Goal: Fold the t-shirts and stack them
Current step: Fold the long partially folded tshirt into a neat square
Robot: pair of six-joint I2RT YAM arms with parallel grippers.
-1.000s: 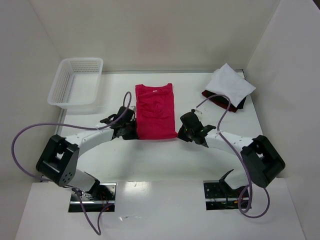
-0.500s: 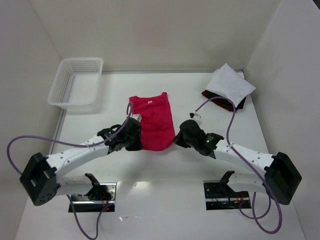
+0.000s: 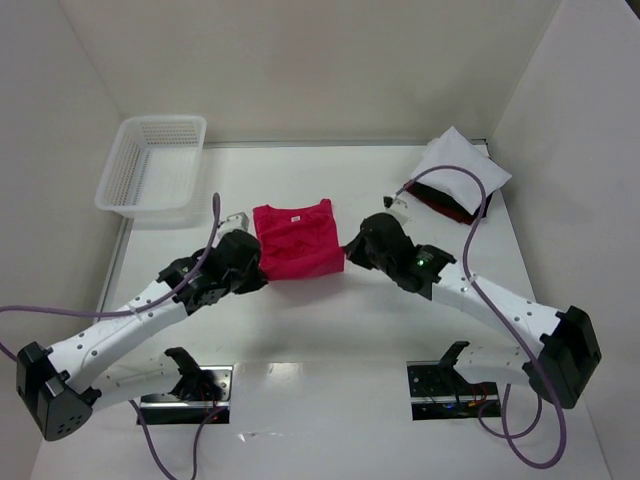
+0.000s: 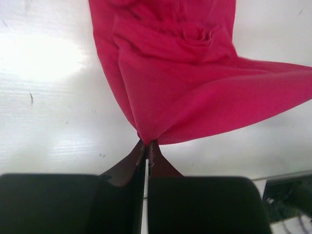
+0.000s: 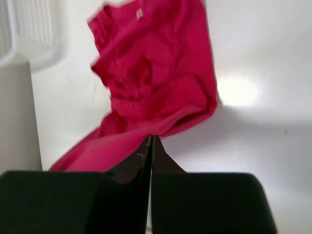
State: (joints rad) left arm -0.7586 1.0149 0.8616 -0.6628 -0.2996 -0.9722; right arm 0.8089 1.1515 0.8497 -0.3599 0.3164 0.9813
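Observation:
The bright red t-shirt (image 3: 296,238) is in the middle of the table, its near hem lifted and doubled toward the collar. My left gripper (image 3: 258,268) is shut on the hem's left corner; the cloth (image 4: 185,92) fans out from its tips (image 4: 146,141). My right gripper (image 3: 350,250) is shut on the right corner, with the shirt (image 5: 151,83) hanging from its tips (image 5: 150,136). The folded white t-shirt (image 3: 460,170) lies on the dark maroon-black one (image 3: 447,205) at the back right.
A white mesh basket (image 3: 150,165) stands at the back left. White walls close in the table at the left, back and right. Purple cables loop from both arms.
Both grippers have carried the red shirt's near hem up and away from the arms' bases. The visible shirt is now about three quarters as long. Both arms have stretched out.

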